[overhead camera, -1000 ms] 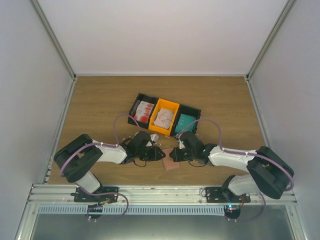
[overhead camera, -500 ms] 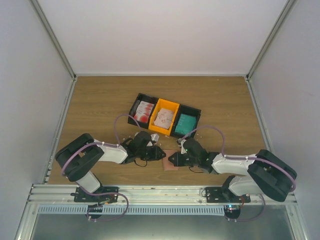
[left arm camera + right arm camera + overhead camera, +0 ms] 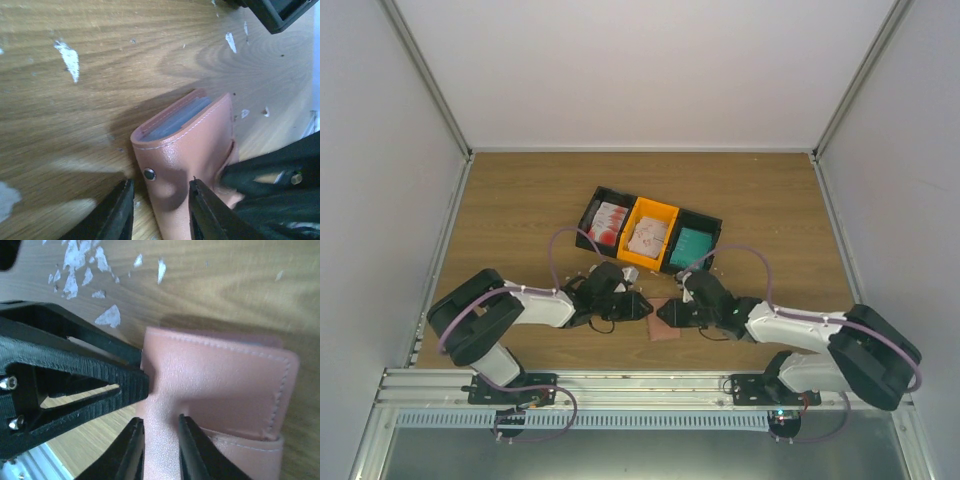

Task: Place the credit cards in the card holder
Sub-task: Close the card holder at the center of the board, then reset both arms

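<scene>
The salmon-pink card holder (image 3: 663, 328) lies on the wood between my two grippers. In the left wrist view the card holder (image 3: 200, 135) has its cover raised, with grey card edges under it. My left gripper (image 3: 161, 182) stands narrow astride the corner by the snap, one finger on the cover; it also shows in the top view (image 3: 642, 308). My right gripper (image 3: 159, 420) is partly open at a raised fold of the holder (image 3: 225, 385); from above the right gripper (image 3: 665, 314) is at the holder's right. The credit cards lie in the tray: red-white (image 3: 607, 224), pinkish-white (image 3: 647, 237), teal (image 3: 693, 244).
The black-and-orange three-compartment tray (image 3: 669, 256) stands just behind the grippers. White scraps (image 3: 69, 57) are scattered on the wood around the holder, also in the right wrist view (image 3: 80, 265). Grey walls enclose the table on three sides.
My right arm has shifted a little, and its gripper has stayed at the holder's right side. My left arm has stayed in place at the holder.
</scene>
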Available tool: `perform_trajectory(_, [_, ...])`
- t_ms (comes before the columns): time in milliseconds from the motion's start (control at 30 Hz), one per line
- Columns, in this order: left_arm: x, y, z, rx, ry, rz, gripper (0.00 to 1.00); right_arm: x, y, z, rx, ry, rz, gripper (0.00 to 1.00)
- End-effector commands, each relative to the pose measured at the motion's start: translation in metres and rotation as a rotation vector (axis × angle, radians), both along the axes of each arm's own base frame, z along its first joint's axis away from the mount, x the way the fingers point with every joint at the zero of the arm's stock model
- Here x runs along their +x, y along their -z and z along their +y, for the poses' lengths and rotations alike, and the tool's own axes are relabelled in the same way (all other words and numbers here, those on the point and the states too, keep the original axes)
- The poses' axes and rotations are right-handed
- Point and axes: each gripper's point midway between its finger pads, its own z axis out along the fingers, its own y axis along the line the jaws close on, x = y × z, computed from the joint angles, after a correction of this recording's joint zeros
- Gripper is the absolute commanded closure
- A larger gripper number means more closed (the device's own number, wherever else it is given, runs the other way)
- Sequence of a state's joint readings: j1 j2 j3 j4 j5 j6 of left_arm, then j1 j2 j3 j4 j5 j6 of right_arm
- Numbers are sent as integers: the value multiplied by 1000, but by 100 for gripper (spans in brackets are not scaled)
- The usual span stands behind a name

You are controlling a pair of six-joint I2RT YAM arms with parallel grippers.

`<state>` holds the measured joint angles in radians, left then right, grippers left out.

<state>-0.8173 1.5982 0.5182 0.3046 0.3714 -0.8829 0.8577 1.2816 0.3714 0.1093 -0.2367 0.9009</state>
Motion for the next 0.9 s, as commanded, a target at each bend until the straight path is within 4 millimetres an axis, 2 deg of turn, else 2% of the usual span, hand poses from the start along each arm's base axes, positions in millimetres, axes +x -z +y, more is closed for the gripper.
perform_trajectory(0, [6,-6,13,87,-34,-50,61,21,-27,-20,-110,27,-76,70])
perform_trajectory(33, [10,-15,15,91,-43,-74,59,27,-40,-19,-99,34,-108,62])
perform_trajectory(100, [17,-32,20,107,-71,-127,52,40,-60,-26,-110,68,-164,53])
perform_trajectory(233, [28,-82,36,109,-124,-269,38,62,-93,-57,-221,181,-275,39])
perform_trajectory(333, [31,-123,52,110,-163,-382,31,72,-130,-81,-280,263,-388,30])
perform_trajectory(400, [34,-152,67,120,-204,-473,18,75,-152,-97,-321,311,-452,22])
perform_trajectory(433, [34,-166,75,122,-223,-509,8,77,-165,-105,-331,339,-488,12])
perform_trajectory(467, [33,-183,84,118,-248,-550,2,76,-176,-113,-344,359,-522,4])
perform_trajectory(500, [32,-199,92,111,-266,-592,1,76,-185,-121,-366,381,-546,1])
perform_trajectory(600, [27,-242,121,96,-358,-698,1,72,-221,-146,-383,461,-636,1])
perform_trajectory(700, [17,-275,147,75,-415,-789,1,64,-256,-170,-374,548,-712,0])
perform_trajectory(767, [10,-289,163,73,-451,-827,1,58,-275,-188,-370,610,-751,1])
perform_trajectory(867, [1,-303,184,84,-490,-864,1,46,-294,-209,-357,678,-784,0])
